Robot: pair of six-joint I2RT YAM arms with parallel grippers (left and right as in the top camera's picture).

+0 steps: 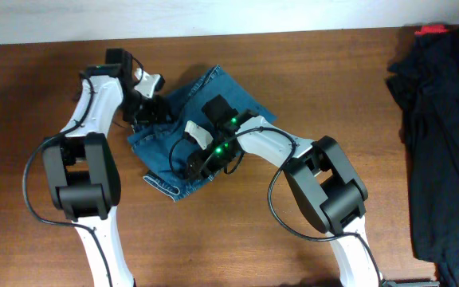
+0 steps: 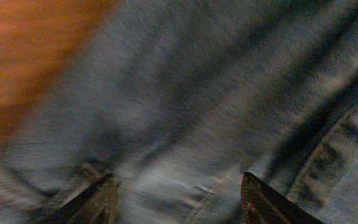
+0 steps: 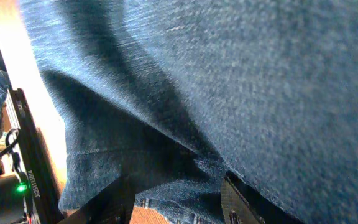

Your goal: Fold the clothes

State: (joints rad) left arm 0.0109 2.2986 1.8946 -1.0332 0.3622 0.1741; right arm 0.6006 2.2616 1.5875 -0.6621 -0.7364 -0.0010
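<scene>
The blue denim jeans (image 1: 213,86) lie in a folded, bunched bundle on the middle of the wooden table (image 1: 229,247). My left gripper (image 1: 148,112) is over the bundle's upper left edge. In the left wrist view its fingers (image 2: 179,190) are spread wide, close above blurred denim (image 2: 197,93). My right gripper (image 1: 200,163) is at the bundle's lower middle. In the right wrist view its fingers (image 3: 173,193) are spread, with a thick fold of denim (image 3: 229,74) lying between and above them and a stitched hem just below.
A heap of dark clothes (image 1: 441,119) covers the right end of the table, with a red item (image 1: 433,30) at its top. Bare wood shows in the left wrist view (image 2: 17,50). A black device with a green light (image 3: 21,186) shows in the right wrist view.
</scene>
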